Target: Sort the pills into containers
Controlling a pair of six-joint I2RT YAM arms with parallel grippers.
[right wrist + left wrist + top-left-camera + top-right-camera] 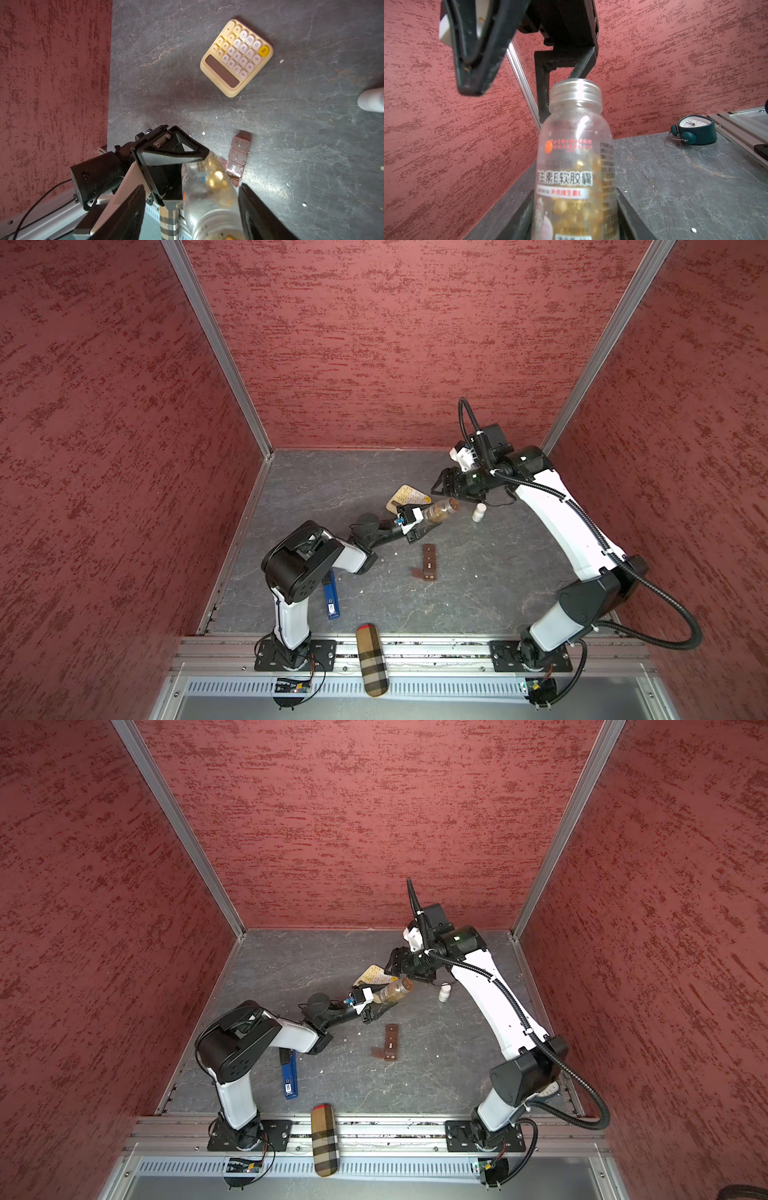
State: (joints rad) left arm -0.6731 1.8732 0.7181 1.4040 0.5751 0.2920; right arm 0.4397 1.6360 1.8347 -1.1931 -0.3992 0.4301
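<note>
While the left jaws are gripping the clear bottle (442, 509) by its lower body and tipping it far over, its neck (576, 91) is still closed by the cap. The right jaws are standing wide, one on each side of that neck, not yet gripping it.

The pill box (429, 562) is lying flat on the bench (478, 580), near the left jaws and farther from the right; one end lid appears to be standing open. White pills (304, 204) are lying loose on the bench outside the right jaws.

Risks, as I am judging them:
- If the cap comes off with the bottle leaning, the yellow capsules (577, 207) may be running toward the neck and spilling onto the bench rather than into a compartment.
- The right jaws, in closing on the neck, may be levering the smooth body out of the left jaws' hold.
</note>
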